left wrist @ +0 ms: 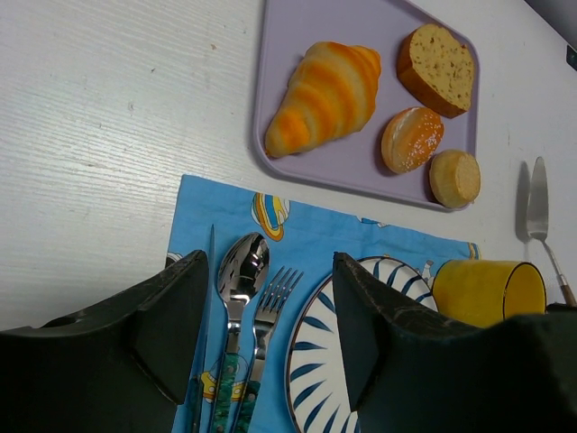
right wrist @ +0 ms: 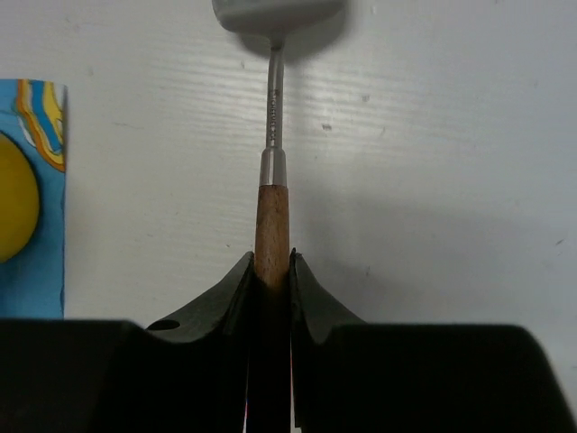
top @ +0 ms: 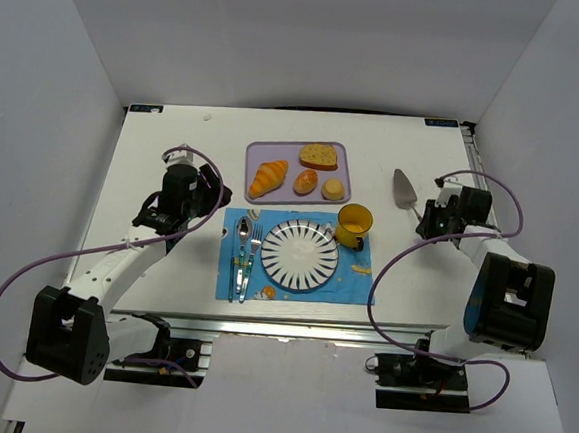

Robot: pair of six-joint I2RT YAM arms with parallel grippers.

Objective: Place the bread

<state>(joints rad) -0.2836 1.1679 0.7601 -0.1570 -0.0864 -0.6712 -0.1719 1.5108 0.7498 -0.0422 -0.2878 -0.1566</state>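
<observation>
Lying pale top up, the round bread (top: 333, 188) sits on the tray (top: 275, 150)

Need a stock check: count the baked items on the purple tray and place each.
4: croissant at the left, toast slice at the far right, dark oval roll in the middle, the bread in the near right corner. None looks hidden.

Left arm (top: 115, 263) extended forward, left gripper (left wrist: 270, 275) jaws spread wide. Right arm (top: 495, 278) reaching forward, right gripper (right wrist: 270, 263) clamped tight on spatula handle (right wrist: 272, 221).
</observation>
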